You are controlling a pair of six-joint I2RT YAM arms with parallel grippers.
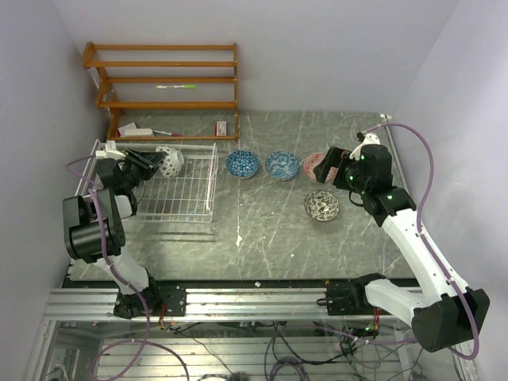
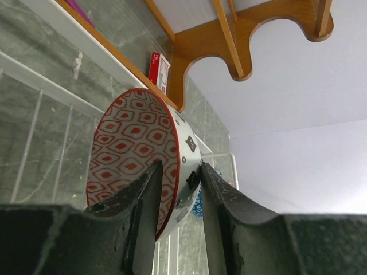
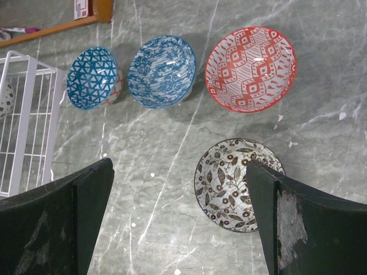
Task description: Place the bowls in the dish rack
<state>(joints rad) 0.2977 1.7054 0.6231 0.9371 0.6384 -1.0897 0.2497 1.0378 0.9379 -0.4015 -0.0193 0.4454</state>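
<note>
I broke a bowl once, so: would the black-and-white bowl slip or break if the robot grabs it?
The black-and-white bowl looks like hard glazed ceramic, so it probably won't bend but could chip if dropped. Its smooth rim may slip when squeezed. It sits upright on the table, low and wide, so a push would likely slide it, not tip it.

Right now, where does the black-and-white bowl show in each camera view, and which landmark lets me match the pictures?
Top external: the black-and-white bowl sits right of centre on the table, nearer the arm bases than the other loose bowls.
Right wrist: low and right of centre, upright, inside facing the camera.
Left wrist: not in it.
Shared landmark: the dish rack, on the left side in all three.
</note>
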